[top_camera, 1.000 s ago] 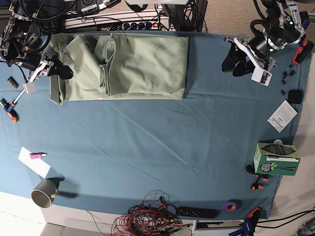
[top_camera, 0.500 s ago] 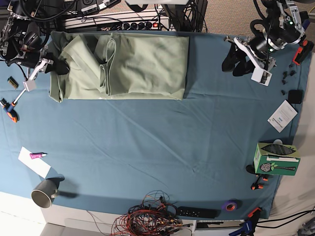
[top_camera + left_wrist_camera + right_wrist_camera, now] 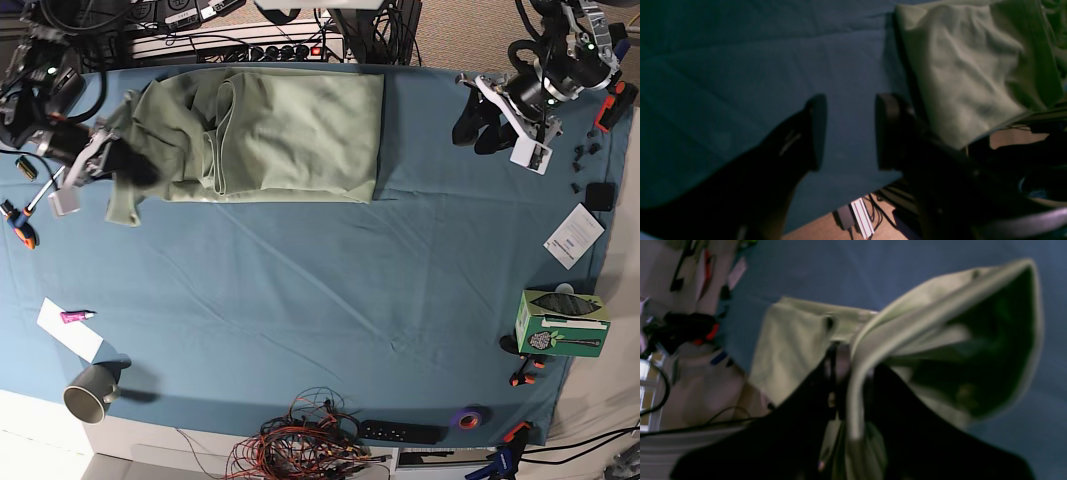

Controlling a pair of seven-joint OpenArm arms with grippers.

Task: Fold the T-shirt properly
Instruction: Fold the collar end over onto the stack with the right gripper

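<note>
At table's left edge, right claw (image 3: 128, 160) grips T-shirt (image 3: 290, 135) hem.

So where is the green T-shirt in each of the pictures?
Base view: the T-shirt lies at the top, left of middle.
Left wrist view: it fills the upper right corner.
Right wrist view: in the middle, pinched by the right gripper.
Shared landmark: the teal table cloth under it.
</note>
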